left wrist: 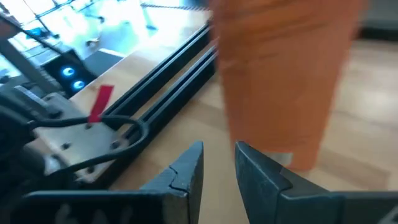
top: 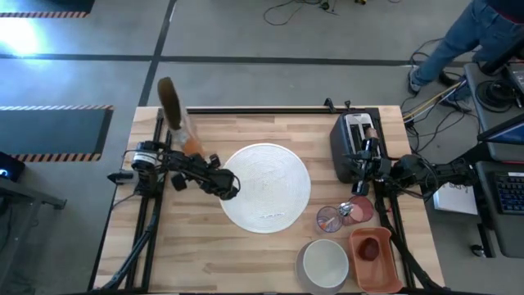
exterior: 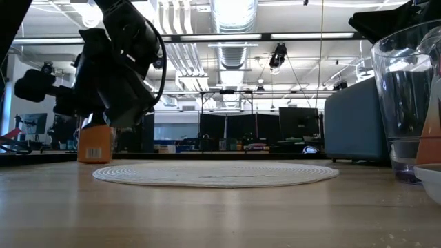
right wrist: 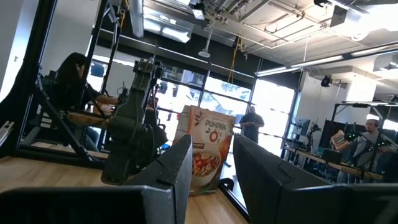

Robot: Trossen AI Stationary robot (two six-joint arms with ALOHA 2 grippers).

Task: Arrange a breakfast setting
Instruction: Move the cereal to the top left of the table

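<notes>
Scene: a wooden desk (top: 205,254) seen from above, with two dark robot arms reaching in from either side.
Placemat: a large round white woven mat (top: 266,187) lies flat at the desk's middle, bare; nothing of the breakfast setting rests on it yet.
Left tool (top: 230,187): at the mat's near edge, raised off the desk in the level view, its two fingers (left wrist: 186,171) a narrow gap apart and gripping nothing.
Cereal box (top: 182,123): an orange box standing upright, just ahead of the left tool in its wrist view and untouched; it likely waits there as the cereal supply.
Right tool (top: 360,176): between the toaster and the cups, its fingers apart and empty, pointing across the desk toward the cereal box.
Toaster (top: 354,141): dark, just behind the right tool, with toast (top: 359,121) showing in its slot.
Clear purplish glass (top: 330,219): on the desk just in front of the right tool, touching or nearly touching the pink cup (top: 358,211) beside it.
White bowl (top: 325,262): farther forward of the right tool, near the desk's front edge.
Orange tray (top: 375,258): beside the bowl, holding a small red fruit (top: 370,249).
Grouping: the dishes sit clustered on the right tool's side, probably staged within its reach for moving to the mat.
Progress: judged early; the setting is unarranged.
</notes>
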